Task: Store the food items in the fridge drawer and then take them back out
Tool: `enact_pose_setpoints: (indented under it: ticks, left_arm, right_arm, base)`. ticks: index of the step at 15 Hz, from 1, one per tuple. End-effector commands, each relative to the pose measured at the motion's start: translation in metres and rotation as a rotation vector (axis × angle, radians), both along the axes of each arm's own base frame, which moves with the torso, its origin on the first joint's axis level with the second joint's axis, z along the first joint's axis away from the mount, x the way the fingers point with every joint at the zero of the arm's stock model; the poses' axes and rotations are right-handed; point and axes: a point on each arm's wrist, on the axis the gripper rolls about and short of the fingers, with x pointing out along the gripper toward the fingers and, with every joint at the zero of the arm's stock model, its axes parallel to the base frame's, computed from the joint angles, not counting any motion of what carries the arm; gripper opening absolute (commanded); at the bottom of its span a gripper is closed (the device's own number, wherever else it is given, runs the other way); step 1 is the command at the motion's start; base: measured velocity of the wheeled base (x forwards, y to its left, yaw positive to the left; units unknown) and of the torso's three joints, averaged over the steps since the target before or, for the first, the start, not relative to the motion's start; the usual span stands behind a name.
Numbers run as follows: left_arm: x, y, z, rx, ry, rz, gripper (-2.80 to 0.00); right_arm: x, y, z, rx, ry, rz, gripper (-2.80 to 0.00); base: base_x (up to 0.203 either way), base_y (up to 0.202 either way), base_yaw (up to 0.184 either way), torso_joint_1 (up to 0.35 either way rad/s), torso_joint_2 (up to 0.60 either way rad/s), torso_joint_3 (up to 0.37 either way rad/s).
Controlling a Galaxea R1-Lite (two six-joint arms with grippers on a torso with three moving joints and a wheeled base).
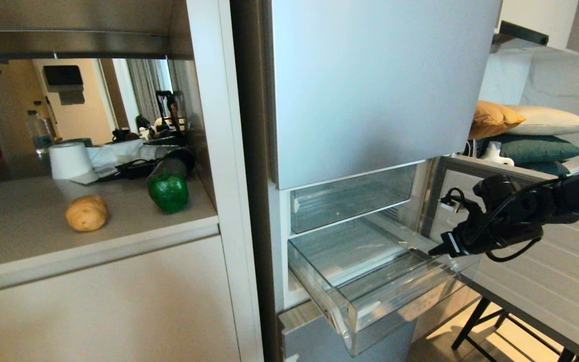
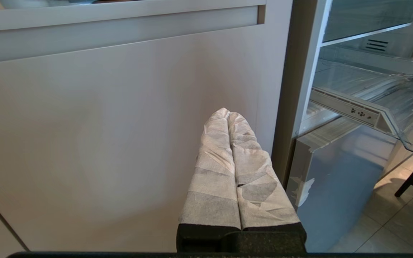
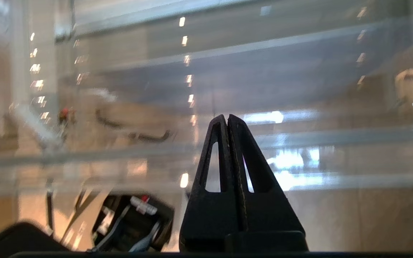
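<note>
Head view: right gripper [image 1: 432, 250] level at fridge drawer [image 1: 370, 281] rim, fingers pressed together; left gripper [image 2: 228, 114] fingers together.

One potato [image 1: 87, 212], one bell pepper [image 1: 168, 191], two clear drawers [image 1: 370, 281] (stacked).

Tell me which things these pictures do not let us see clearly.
- Right gripper: whether it touches the fridge drawer rim; the right wrist view is blurred.
- Objects behind the bell pepper: small, dark, overlapping, head view.
- Left gripper: out of the head view.
- Potato underside: hidden.
</note>
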Motion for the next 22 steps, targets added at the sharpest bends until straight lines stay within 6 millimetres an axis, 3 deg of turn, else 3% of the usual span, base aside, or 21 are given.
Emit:
enact_pose_setpoints:
  ticks: [1,6,10,22]
  left_arm:
    - [0.001,0.0,-0.003,0.0,0.01,0.0,-2.8]
    - [0.001,0.0,-0.003,0.0,0.009,0.0,-2.8]
    - [0.001,0.0,-0.003,0.0,0.01,0.0,-2.8]
    - [0.001,0.0,-0.003,0.0,0.01,0.0,-2.8]
  right_arm:
    - [0.014,-0.001,-0.012,0.005,0.0,0.003,-2.8]
    - [0.045,-0.014,-0.042,-0.056,-0.004,-0.046,-2.8]
    - [0.046,-0.024,-0.048,-0.079,0.015,-0.076,-2.8]
    - [0.007,-0.025,-0.001,-0.077,-0.022,-0.077,-2.8]
  base:
    - [0.0,0.0,0.0,0.0,0.0,0.0]
    - [0.0,0.0,0.0,0.0,0.0,0.0]
    - [0.0,0.0,0.0,0.0,0.0,0.0]
    - [0.0,0.0,0.0,0.0,0.0,0.0]
